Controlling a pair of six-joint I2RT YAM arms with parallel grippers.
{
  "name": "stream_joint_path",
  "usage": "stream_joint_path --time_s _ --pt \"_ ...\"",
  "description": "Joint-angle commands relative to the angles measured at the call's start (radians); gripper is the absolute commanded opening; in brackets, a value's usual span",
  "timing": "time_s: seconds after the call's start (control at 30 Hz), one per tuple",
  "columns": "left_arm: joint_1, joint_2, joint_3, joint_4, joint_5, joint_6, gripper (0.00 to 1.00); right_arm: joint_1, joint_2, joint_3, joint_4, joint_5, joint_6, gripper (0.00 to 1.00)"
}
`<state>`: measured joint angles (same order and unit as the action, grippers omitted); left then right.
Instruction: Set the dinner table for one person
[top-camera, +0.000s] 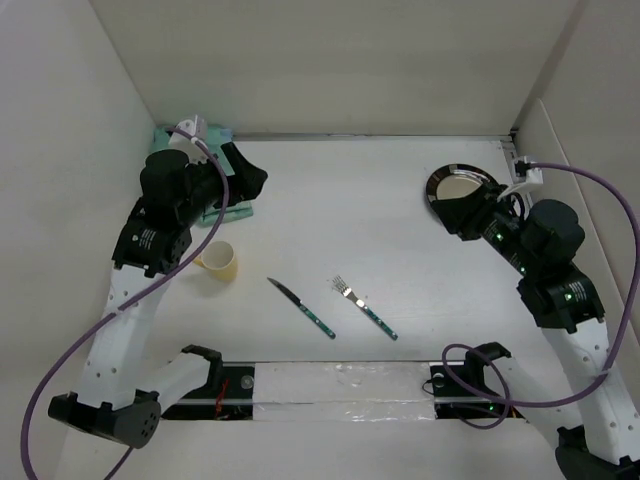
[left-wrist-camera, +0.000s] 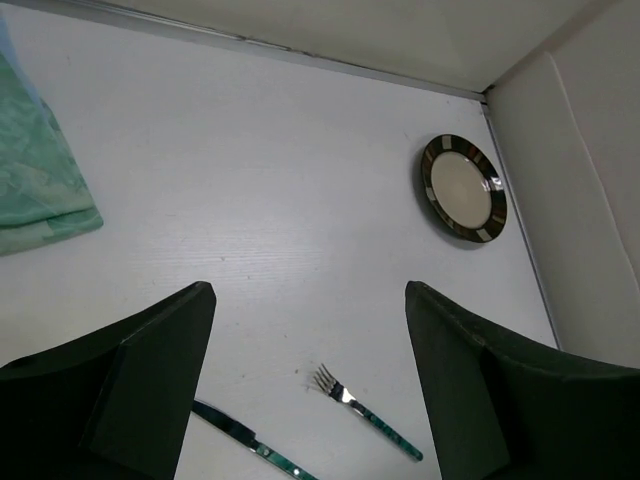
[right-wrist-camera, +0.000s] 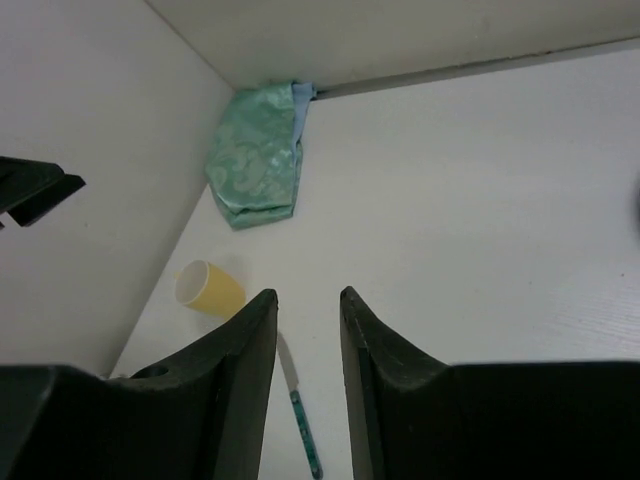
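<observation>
The dinner table is a plain white tabletop. On it lie a dark-rimmed plate at the far right and, near the front middle, a green-handled knife and fork. A yellow cup stands upright at the left. My left gripper is wide open and empty, high above the table near the mint-green cloth. My right gripper hovers high above the table, with a narrow gap between its fingers and nothing in it.
White upright panels wall the table at the back and on both sides. Purple cables loop off both arms. A taped strip runs between the arm bases at the near edge.
</observation>
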<state>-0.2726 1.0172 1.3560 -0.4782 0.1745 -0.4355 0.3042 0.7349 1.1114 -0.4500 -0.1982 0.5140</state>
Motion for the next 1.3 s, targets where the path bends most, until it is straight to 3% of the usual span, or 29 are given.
stream_joint_path --time_s 0.0,0.13,0.17,0.2,0.23,0.27,0.33,0.4,0.53,0.57,0.6,0.73,0.77,1.27 --pt "0.007 0.03 0.037 0.023 -0.044 0.046 0.73 0.015 0.018 -0.015 -0.038 0.013 -0.032 0.37" --pt "0.007 0.131 0.057 0.023 -0.116 0.113 0.57 0.015 0.017 -0.027 -0.026 0.019 -0.032 0.21" --pt "0.007 0.156 0.063 0.026 -0.141 0.125 0.41 0.015 0.018 -0.03 -0.024 0.019 -0.031 0.1" --pt "0.007 0.188 0.08 0.023 -0.153 0.139 0.33 0.024 0.021 -0.031 -0.024 0.025 -0.031 0.03" --pt "0.007 0.26 0.095 0.012 -0.165 0.158 0.25 0.024 0.026 -0.036 -0.027 0.025 -0.031 0.0" --pt "-0.002 0.299 0.115 0.0 -0.241 0.173 0.07 0.024 0.03 -0.039 -0.029 0.025 -0.031 0.0" --pt "-0.022 0.418 0.178 -0.039 -0.32 0.202 0.0 0.024 0.032 -0.047 -0.024 0.028 -0.026 0.0" --pt "-0.022 0.496 0.225 -0.06 -0.356 0.253 0.02 0.024 0.031 -0.064 -0.019 0.016 -0.028 0.0" --pt "-0.022 0.693 0.295 -0.094 -0.426 0.311 0.25 0.033 0.009 -0.097 -0.026 0.02 -0.029 0.0" --pt "-0.022 0.719 0.304 -0.097 -0.429 0.337 0.4 0.033 -0.005 -0.108 -0.024 0.019 -0.026 0.0" --pt "-0.022 0.748 0.334 -0.115 -0.438 0.345 0.42 0.033 -0.011 -0.129 -0.021 0.014 -0.026 0.02" --pt "-0.022 0.874 0.362 -0.128 -0.455 0.362 0.43 0.033 -0.023 -0.165 -0.024 -0.006 -0.019 0.14" --pt "-0.022 0.9 0.368 -0.122 -0.47 0.365 0.44 0.033 -0.023 -0.176 -0.021 -0.012 -0.017 0.22" --pt "0.023 1.112 0.442 -0.132 -0.515 0.34 0.43 0.052 -0.028 -0.202 -0.046 -0.029 -0.026 0.26"
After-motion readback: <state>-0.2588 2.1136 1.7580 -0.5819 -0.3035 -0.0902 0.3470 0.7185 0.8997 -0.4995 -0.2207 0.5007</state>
